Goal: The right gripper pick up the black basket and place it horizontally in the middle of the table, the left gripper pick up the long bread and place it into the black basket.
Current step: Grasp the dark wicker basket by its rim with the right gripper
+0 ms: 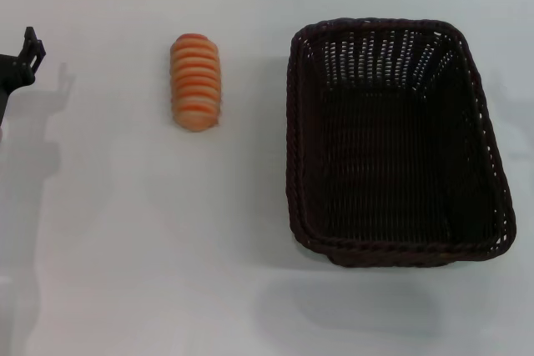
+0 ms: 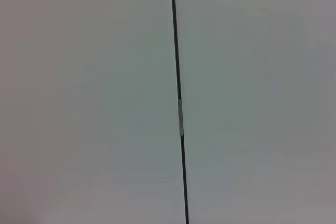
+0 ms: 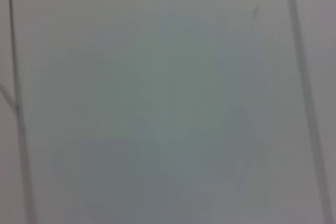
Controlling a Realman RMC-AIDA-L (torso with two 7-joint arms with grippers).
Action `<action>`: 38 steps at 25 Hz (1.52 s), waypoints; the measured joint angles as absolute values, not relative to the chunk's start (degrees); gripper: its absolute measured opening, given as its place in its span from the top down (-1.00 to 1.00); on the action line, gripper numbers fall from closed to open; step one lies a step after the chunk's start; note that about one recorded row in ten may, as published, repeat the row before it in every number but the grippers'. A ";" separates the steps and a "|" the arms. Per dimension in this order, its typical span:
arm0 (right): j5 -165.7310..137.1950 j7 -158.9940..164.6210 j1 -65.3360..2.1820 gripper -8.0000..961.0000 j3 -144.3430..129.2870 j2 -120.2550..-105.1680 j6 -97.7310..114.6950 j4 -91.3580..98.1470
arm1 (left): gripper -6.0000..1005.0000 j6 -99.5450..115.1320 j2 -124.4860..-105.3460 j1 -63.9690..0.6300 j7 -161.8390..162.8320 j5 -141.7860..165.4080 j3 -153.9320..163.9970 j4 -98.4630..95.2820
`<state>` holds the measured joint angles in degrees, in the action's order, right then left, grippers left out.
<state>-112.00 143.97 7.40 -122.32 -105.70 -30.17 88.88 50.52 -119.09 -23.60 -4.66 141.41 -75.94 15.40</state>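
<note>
Head view, left edge: left gripper (image 1: 23, 60) pokes in, black, mostly cut off by the frame. Only a small bracket-like tip and a dark body behind it show; can't tell how the jaws stand, and nothing is seen in them. It casts a soft shadow on the table (image 1: 125, 248) beside and below it.

Long bread (image 1: 196, 82) lies on the table to the right of that gripper, apart from it, not touching. Orange and cream ridged stripes, long axis running away from the robot, near end rounded. It sits in the far-left part of the tabletop.

Black basket (image 1: 392, 139) stands further right, clear gap between it and the bread. Upright, open side up, long axis also running away from the robot, so it is not lying crosswise. Dark woven sides slope inward to the floor, braided rim all round. Interior shows only weave. It sits right of centre, its right rim close to the frame edge.

Right gripper: not visible in the head view.

Left wrist view: plain pale surface with one thin dark seam (image 2: 178, 103) running across it; no fingers, no bread.

Right wrist view: blurred pale surface, faint dark lines near two edges; nothing identifiable there.
</note>
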 joint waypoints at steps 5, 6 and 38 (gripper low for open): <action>-112.17 135.48 12.61 -0.66 -101.95 -116.18 6.53 101.38 | -0.71 50.53 -119.04 -23.72 -4.66 141.40 -75.94 15.46; -112.17 135.48 12.61 -0.66 -101.95 -116.18 6.53 101.38 | -0.71 50.53 -119.04 -23.72 -4.66 141.40 -75.94 15.46; -115.96 143.47 -10.38 -0.62 -72.13 -118.71 60.34 74.71 | -0.71 50.00 -118.91 -24.27 -3.25 141.41 -76.02 14.89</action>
<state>-115.96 143.47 -10.38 -72.13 -118.71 60.34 74.71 50.00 -118.91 -24.27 -3.25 141.41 -76.02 14.89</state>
